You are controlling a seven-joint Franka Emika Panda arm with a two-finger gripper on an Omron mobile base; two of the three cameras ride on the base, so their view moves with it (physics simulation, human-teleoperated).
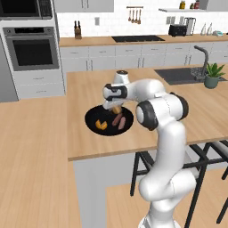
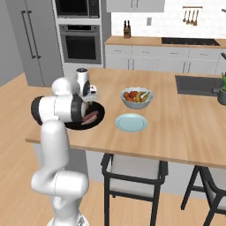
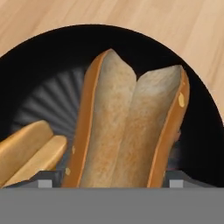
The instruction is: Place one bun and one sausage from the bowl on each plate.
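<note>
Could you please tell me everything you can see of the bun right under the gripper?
The bun is an oblong roll split lengthwise, its two pale, crumbly cut faces opened in a V, with a golden-orange crust along both outer edges. It looks like soft bread. It is held up above the black bowl, where a second bun lies. The gripper is closed on it, a finger on each side.
</note>
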